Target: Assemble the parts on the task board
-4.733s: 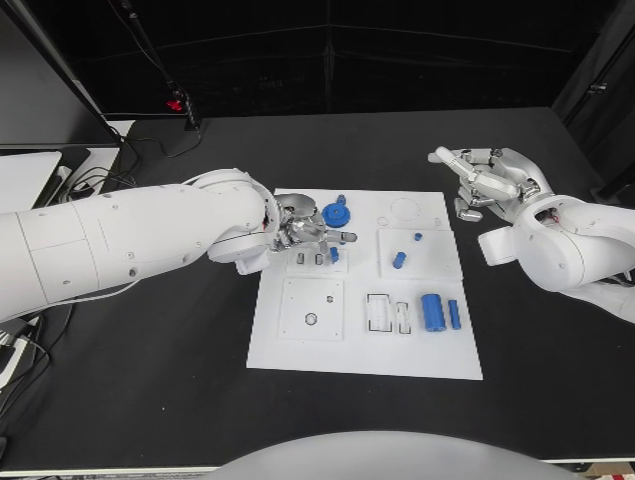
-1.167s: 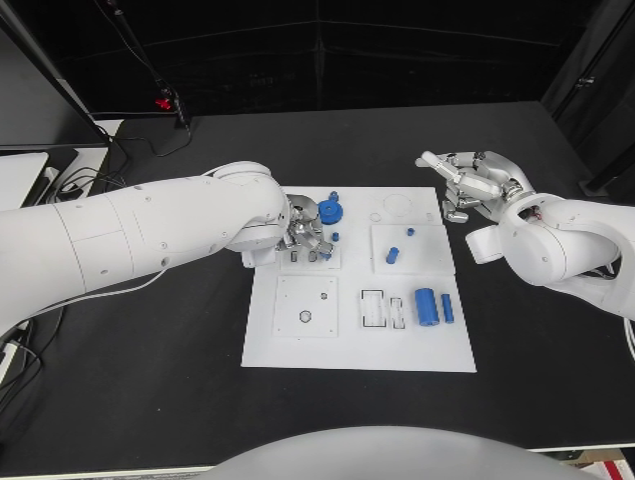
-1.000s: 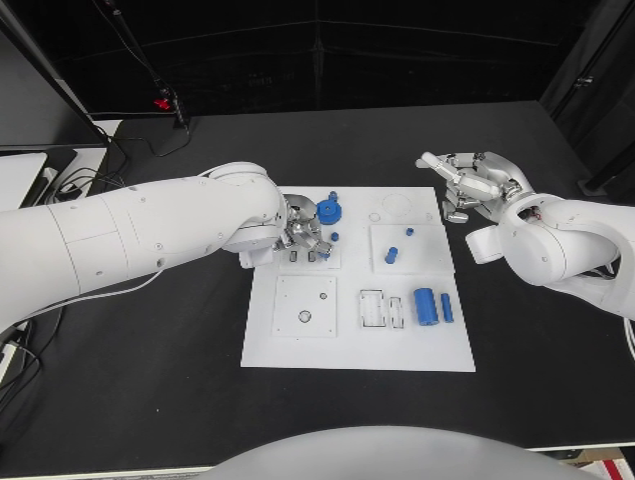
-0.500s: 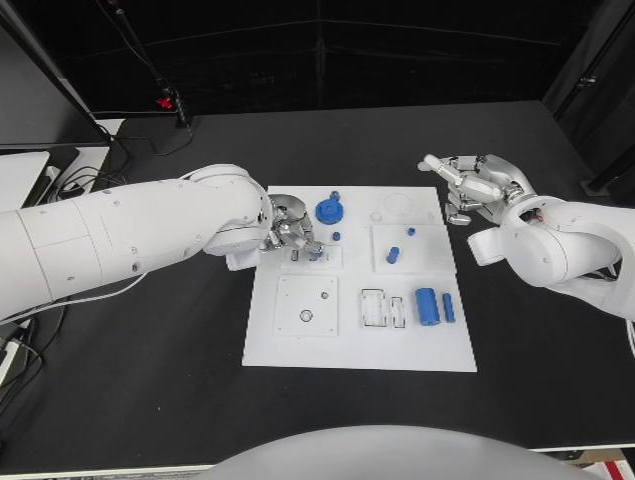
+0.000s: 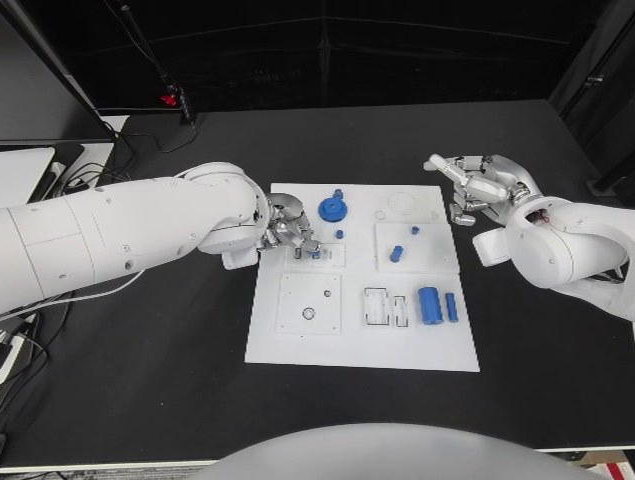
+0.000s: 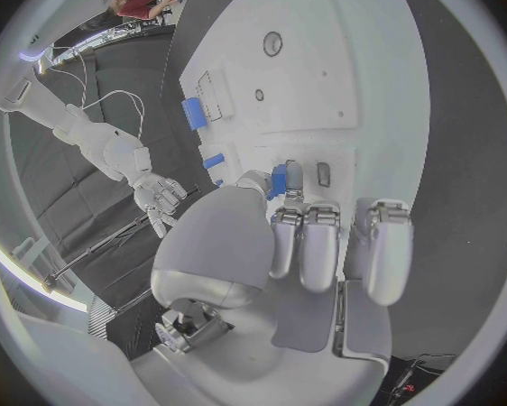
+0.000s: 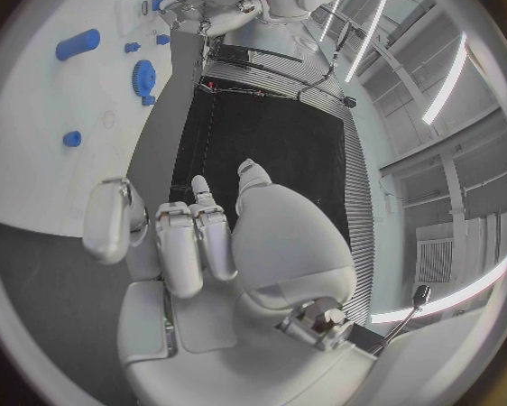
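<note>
While the right hand (image 5: 483, 186) has stayed with its fingers loosely spread and holding nothing, over the tabletop (image 5: 159, 350) just beside the far right corner of the task board (image 5: 360, 355), the left hand (image 5: 291, 236) has been drawn back a little toward the board's left edge. A small blue peg (image 6: 279, 179) appears to be pinched between its thumb and a finger, right at the narrow slots (image 6: 321, 173) of the far-left inset plate. From this it is judged that the peg is not yet seated and that insertion is still in hand. As for the board's recesses, a blue gear (image 5: 333, 209) is seen at the far edge, with a round recess (image 5: 401, 207) beside it that holds nothing. Two short blue pieces (image 5: 398, 253) lie on the far-right inset, while a large blue cylinder (image 5: 431, 305) and a slim blue bar (image 5: 450, 307) lie side by side nearer the robot, next to two unfilled rectangular pockets (image 5: 378, 305).
</note>
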`<move>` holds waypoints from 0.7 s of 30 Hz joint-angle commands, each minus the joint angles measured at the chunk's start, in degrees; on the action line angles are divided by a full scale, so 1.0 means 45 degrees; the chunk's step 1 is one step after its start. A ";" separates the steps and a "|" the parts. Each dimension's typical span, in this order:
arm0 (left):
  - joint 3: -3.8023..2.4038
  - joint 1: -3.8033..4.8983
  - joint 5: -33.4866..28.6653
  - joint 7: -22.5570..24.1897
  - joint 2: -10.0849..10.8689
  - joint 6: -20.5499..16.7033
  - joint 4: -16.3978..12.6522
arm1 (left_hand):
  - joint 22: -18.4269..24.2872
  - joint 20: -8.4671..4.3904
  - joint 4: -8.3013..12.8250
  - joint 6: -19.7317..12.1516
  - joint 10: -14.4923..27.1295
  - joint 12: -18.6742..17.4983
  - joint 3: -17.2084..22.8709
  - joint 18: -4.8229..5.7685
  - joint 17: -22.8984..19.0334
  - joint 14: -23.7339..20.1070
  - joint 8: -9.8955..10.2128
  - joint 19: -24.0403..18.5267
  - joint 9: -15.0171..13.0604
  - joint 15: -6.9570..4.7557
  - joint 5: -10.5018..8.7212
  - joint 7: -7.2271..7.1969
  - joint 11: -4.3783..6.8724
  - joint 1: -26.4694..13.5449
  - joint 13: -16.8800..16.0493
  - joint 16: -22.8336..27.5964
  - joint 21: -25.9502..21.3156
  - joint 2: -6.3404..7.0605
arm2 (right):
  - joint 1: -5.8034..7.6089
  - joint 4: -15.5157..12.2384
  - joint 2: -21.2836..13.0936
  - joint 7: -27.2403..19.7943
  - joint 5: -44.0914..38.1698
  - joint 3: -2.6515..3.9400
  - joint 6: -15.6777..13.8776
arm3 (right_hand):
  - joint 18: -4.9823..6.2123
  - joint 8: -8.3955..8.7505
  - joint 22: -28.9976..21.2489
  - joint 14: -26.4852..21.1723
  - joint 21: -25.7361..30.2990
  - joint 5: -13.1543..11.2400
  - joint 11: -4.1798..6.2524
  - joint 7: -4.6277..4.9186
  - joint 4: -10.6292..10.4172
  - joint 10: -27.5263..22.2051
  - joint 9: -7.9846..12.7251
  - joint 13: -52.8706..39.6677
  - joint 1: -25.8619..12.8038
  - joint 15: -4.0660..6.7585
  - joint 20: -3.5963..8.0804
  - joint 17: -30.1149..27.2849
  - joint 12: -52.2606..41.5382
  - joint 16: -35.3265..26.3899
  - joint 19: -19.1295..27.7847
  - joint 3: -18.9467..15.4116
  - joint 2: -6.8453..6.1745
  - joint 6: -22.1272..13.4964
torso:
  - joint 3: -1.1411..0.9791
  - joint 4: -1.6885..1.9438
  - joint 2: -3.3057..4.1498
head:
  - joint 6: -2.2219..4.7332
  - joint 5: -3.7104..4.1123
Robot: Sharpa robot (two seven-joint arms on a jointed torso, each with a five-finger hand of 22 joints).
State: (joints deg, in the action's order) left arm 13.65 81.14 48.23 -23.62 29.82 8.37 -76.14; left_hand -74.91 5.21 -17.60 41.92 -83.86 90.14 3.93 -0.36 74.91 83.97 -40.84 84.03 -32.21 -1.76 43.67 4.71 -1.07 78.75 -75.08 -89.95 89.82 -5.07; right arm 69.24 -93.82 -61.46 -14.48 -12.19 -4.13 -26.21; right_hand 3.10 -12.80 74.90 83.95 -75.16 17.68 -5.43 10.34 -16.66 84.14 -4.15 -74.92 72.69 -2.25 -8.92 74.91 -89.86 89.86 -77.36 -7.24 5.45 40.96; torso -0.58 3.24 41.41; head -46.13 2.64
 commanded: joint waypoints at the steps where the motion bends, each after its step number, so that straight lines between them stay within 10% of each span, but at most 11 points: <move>1: -0.0007 0.0020 0.0027 -0.0038 -0.0014 0.0038 0.0019 | -0.3354 -0.0098 0.0202 0.0159 -0.1364 -0.0031 0.0278 0.0081 0.3353 0.1340 -0.0085 0.1326 -0.0015 -0.0046 -0.0008 -0.0073 0.0024 -0.0034 -0.3316 -0.0011 0.0040 0.0071 | 0.0012 -0.0025 -0.0007 -0.0102 0.0026 0.0004 0.0043 | 0.0262 -0.0057 0.1963 0.1345 0.0050 0.0009 -0.0091 -0.0031 0.0006 0.1302 -0.0014 -0.3352 0.0020 -0.0093 0.0004 0.3354 -0.0032 0.0031 0.0111 -0.0055 0.0136 -0.0077 | 0.0005 -0.0014 0.0006 | -0.0022 -0.0002; 21: -0.0005 0.0005 0.0028 -0.0624 -0.0193 0.0123 0.0285 | -0.3354 -0.0094 0.0192 0.0148 -0.1364 -0.0031 0.0443 0.0081 0.3353 0.1340 -0.0033 0.1326 -0.0101 -0.0045 -0.0163 -0.0066 0.0020 -0.0122 -0.3316 -0.0011 0.0040 0.0045 | 0.0002 -0.0029 0.0018 -0.0089 0.0027 0.0003 0.0068 | 0.0262 -0.0057 0.1963 0.1345 0.0050 0.0009 -0.0091 -0.0031 0.0006 0.1302 -0.0014 -0.3352 0.0020 -0.0093 0.0004 0.3354 -0.0032 0.0031 0.0111 -0.0055 0.0136 -0.0077 | 0.0003 -0.0010 0.0004 | -0.0146 -0.0026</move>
State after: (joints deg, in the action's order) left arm 13.66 81.10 48.23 -25.48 29.10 8.46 -75.00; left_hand -74.91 5.21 -17.93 41.93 -83.80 90.16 4.40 -0.37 74.91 83.97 -41.07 84.03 -32.66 -1.72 43.21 4.72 -1.13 78.65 -75.06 -89.95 89.82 -4.99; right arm 69.18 -93.85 -61.42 -14.51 -12.19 -4.14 -26.19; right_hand 3.10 -12.80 74.90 83.95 -75.16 17.68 -5.43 10.33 -16.65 84.14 -4.15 -74.92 72.69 -2.25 -8.92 74.90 -89.86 89.86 -77.37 -7.24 5.45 40.96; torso -0.58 3.22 41.47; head -46.70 2.57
